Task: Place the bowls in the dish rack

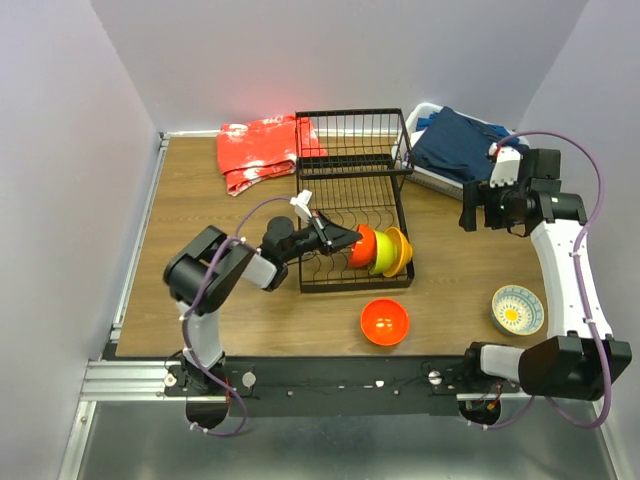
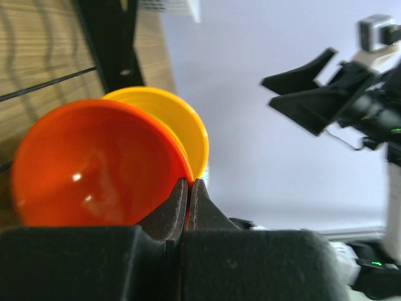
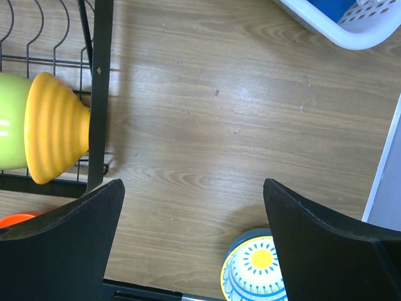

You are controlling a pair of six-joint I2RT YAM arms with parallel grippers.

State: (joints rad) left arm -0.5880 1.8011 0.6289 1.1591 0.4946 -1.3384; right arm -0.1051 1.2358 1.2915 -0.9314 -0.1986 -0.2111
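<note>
Three bowls (image 1: pixel 381 254) are seated in the dish rack (image 1: pixel 352 112); the red-orange bowl (image 2: pixel 94 166) is pinched at the rim by the left end effector (image 2: pixel 189 187); the right end effector (image 3: pixel 194 244) is spread; neighbours could be toppled by a skewed release.

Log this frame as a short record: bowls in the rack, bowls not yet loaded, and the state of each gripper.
in rack: held red-orange bowl, lime green bowl, yellow-orange bowl, on edge side by side at the near right end of the dish rack
not yet loaded: loose red-orange bowl, patterned bowl, both on the table
left gripper: shut on the held red-orange bowl's rim
right gripper: open, empty, above the table near the patterned bowl
</note>
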